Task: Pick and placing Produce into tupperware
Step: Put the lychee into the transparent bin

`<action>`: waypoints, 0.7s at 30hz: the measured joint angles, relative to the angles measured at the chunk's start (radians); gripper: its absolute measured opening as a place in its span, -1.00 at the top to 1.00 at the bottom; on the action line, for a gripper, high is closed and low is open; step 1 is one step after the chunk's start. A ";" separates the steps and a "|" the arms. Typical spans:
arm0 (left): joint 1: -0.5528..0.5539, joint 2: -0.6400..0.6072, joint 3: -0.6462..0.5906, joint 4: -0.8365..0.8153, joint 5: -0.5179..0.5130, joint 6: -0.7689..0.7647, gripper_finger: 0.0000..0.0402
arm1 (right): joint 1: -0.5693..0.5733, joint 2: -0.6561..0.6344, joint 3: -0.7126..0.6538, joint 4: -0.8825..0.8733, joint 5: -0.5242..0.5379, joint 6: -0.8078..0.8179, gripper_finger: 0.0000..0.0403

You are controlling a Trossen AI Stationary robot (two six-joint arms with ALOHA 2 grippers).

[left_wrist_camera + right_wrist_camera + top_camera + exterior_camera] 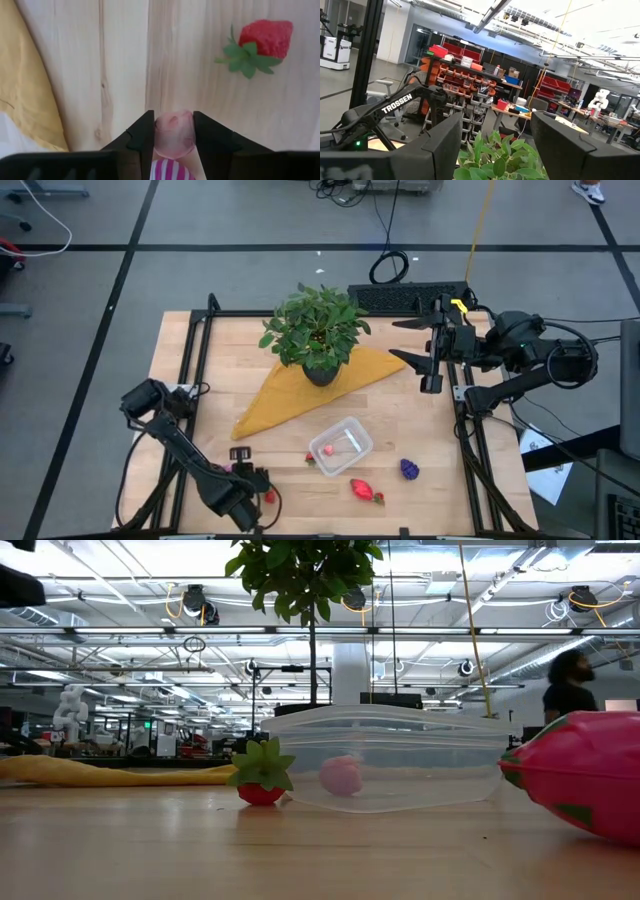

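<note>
Left end effector (172,132): mine, low at the near-left corner of the surface (215,395), clamped tight on a small pink piece (173,134) pinched between my fingers.
Strawberry (260,44): lies on the wood near my grip, apart from it.
Yellow cloth (300,385): spread left of centre, under the potted plant (317,330).
Tupperware (341,446): near centre, to the right of my left end effector; one pink round piece (327,448) is already inside.
Red fruit (364,491): on the wood just near of the container.
Purple piece (409,469): right of the container, apart from it.
Right end effector (495,145): raised at the far right beside the plant, fingers parted, nothing between them.
Risk: the pink piece is small and sits near my fingertips, so a quick lift could squirt it out; a low carry could clip the container's rim and shove it.
</note>
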 joint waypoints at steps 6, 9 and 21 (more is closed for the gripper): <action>0.063 -0.002 0.004 0.029 -0.001 0.059 0.38 | 0.000 0.000 0.000 0.000 0.000 0.000 -0.13; 0.100 -0.005 0.029 0.027 0.000 0.093 0.38 | 0.000 0.000 0.000 0.000 0.000 0.000 -0.13; 0.214 -0.006 0.281 0.024 0.007 0.298 0.38 | 0.000 0.000 0.000 0.000 0.000 -0.012 -0.13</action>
